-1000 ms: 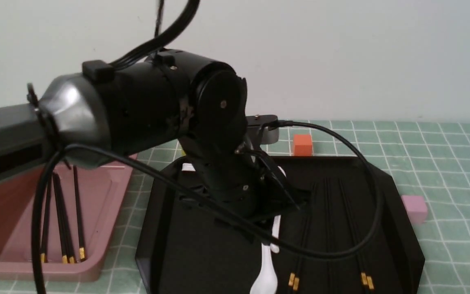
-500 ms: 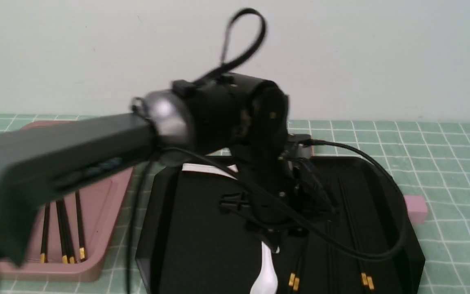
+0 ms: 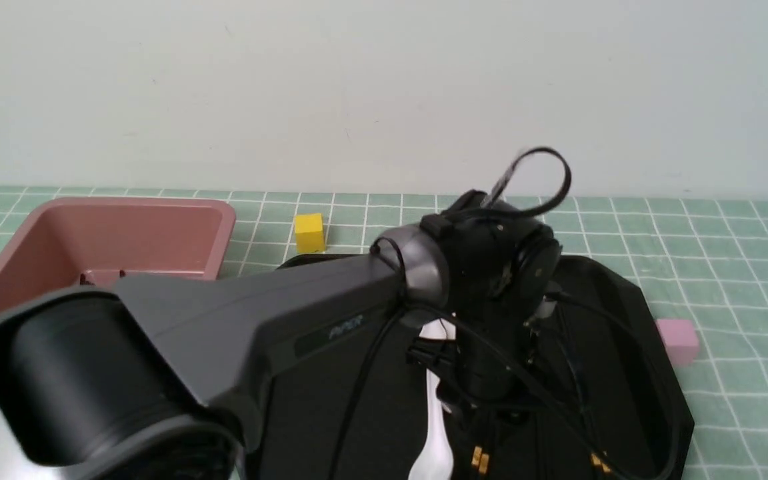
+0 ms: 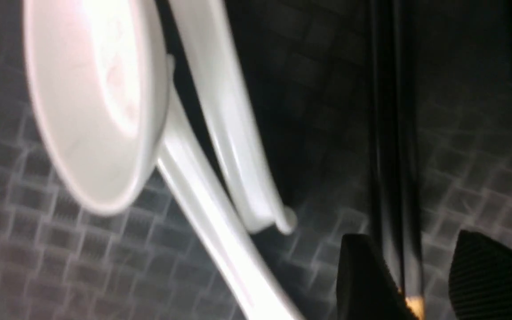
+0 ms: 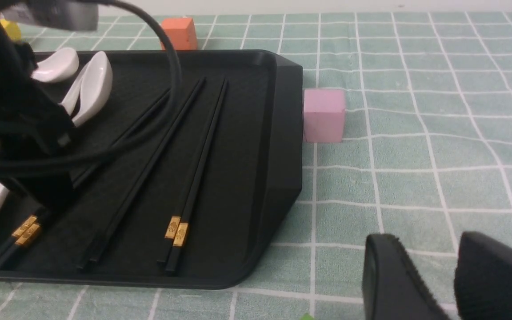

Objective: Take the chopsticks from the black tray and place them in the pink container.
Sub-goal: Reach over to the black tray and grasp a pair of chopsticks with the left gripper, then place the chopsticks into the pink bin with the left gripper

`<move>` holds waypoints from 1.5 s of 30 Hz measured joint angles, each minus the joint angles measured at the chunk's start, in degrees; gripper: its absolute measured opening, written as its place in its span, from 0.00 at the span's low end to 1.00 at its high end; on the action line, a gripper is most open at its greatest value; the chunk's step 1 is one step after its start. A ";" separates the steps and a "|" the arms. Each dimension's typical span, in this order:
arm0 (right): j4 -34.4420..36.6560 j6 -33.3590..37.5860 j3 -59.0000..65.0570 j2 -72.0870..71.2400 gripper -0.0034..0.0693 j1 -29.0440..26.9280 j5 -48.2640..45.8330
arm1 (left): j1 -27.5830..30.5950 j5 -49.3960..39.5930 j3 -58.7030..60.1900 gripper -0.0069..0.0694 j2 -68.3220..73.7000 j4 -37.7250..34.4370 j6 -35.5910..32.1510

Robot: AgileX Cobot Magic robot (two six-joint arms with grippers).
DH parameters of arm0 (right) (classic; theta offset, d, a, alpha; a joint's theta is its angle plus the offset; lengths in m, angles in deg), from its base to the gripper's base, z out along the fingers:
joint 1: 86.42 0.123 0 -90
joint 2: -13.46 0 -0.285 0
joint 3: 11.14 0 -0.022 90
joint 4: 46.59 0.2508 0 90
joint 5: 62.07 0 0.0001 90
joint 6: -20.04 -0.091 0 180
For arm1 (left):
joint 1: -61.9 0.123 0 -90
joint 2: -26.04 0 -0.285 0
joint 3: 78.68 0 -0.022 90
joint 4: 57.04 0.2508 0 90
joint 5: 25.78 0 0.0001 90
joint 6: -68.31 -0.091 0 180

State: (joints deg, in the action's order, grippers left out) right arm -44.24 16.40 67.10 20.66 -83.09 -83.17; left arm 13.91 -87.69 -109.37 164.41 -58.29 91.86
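The black tray (image 3: pixel 631 300) lies at centre right. Chopsticks lie in it lengthwise, and their gold bands (image 3: pixel 479 459) show near the front edge. One pair (image 5: pixel 196 171) and further chopsticks (image 5: pixel 142 175) appear in the right wrist view. My left gripper (image 3: pixel 491 417) is low over the tray and open. Its fingers (image 4: pixel 362 275) straddle a chopstick pair (image 4: pixel 394 178) without gripping it. The pink container (image 3: pixel 157 208) stands at the far left, its inside hidden by my left arm. My right gripper (image 5: pixel 442 275) is open and empty over the mat, right of the tray.
White spoons (image 4: pixel 96 102) lie in the tray beside the left gripper, one (image 3: pixel 434 440) near the front. A pink cube (image 5: pixel 324 114) touches the tray's right side. An orange cube (image 5: pixel 178 32) and a yellow cube (image 3: pixel 309 232) sit behind the tray on the green checked mat.
My left arm has moved a little rightward over the tray and dropped low. Its gripper now sits over a chopstick pair. The chopsticks in the container are now hidden.
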 joint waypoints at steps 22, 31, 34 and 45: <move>0.00 0.00 0.00 0.00 0.38 0.00 0.00 | 0.04 2.20 -0.84 0.24 1.20 0.75 1.75; 0.00 0.00 0.00 0.00 0.38 0.00 0.00 | 0.80 -1.04 -6.99 0.24 -8.56 1.59 6.95; 0.00 0.00 0.00 0.00 0.38 0.00 0.00 | 2.38 -3.81 -9.10 0.24 -12.78 2.93 7.54; 0.00 0.00 0.00 0.00 0.38 0.00 0.00 | 21.68 -9.11 6.39 0.24 -33.59 8.10 6.89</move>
State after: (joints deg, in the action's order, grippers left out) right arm -44.24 16.40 67.10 20.66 -83.09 -83.17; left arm 35.59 -96.80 -102.99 130.82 -50.19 98.74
